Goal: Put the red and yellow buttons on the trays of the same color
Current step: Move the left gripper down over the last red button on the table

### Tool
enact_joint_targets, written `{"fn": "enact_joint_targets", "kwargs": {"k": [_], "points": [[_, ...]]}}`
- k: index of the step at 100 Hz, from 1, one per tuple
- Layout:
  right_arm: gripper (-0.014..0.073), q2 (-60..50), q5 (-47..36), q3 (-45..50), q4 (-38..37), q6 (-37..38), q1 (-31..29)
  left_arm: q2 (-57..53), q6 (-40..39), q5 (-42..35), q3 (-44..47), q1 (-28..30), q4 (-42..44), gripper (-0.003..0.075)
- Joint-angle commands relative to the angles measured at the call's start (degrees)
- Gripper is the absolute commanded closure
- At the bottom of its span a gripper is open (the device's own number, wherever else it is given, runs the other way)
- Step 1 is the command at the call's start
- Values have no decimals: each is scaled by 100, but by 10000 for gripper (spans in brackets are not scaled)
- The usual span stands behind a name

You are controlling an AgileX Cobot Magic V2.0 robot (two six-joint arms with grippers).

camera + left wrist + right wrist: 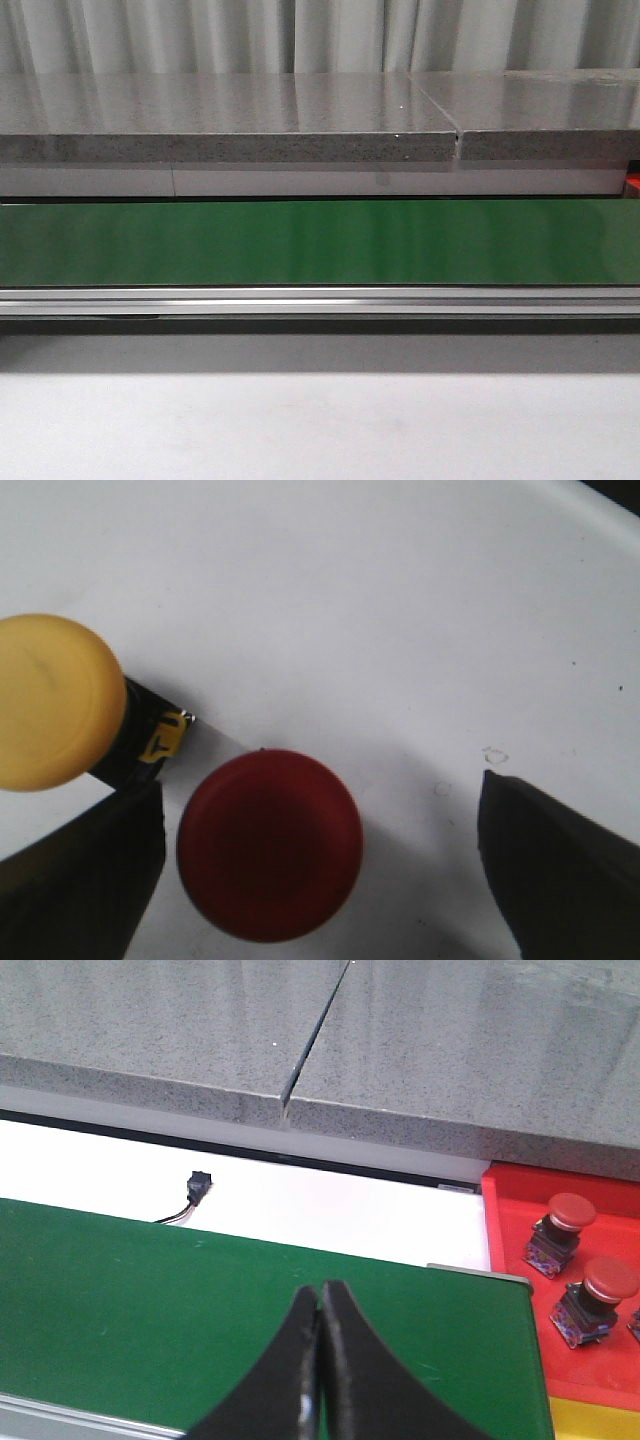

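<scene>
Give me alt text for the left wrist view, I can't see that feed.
The open left gripper hangs over a red button that sits between its dark fingers, nearer one of them, on a white surface. A yellow button lies just beyond that finger, outside the gap.

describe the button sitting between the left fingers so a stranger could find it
On the white surface under the left wrist camera, look between the two dark fingers. The red button sits there, cap up, nearer one finger. Its neighbour, the yellow button, lies outside the fingers.
</scene>
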Motion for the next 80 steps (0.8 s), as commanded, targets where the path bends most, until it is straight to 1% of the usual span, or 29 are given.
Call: {"fn": "enact_joint_targets", "kwargs": {"k": [1,8,15,20,22,27,32,39,46,53,60,65,80], "points": [[660,-23,-358,-147,55,-42,-5,-307,-42,-266,-173,9,-11,99],[660,-23,-358,-147,55,-42,-5,-307,-42,-280,-173,9,-11,104],[660,-23,-358,-147,55,-42,-5,-307,-42,-280,-173,9,-11,145],[660,-23,-358,-147,55,-42,-5,-307,-42,-280,-173,9,-11,200],[660,-23,-358,-147,55,-42,-5,-307,-42,-269,-173,9,-11,240],[660,-23,-358,-147,55,-42,-5,-307,-42,-246,-173,9,-11,306],[660,-23,-358,-147,55,-42,-5,-307,-42,-223,-173,9,-11,397],[660,-23,-358,-147,55,-42,-5,-334,-42,-178,-173,9,-11,499],[660,-23,-358,-147,55,-42,-5,-382,-42,-138,-173,9,-11,582],[660,-23,-358,-147,55,-42,-5,-461,-30,-128,-173,9,-11,645],[660,-23,-358,-147,55,-42,-5,-601,-30,-128,-173,-12,-11,687],[660,-23,-358,-147,55,-42,-5,-724,-30,-152,-173,-14,11,702],[660,-23,-358,-147,55,-42,-5,-1236,54,-114,-173,-86,11,711]]}}
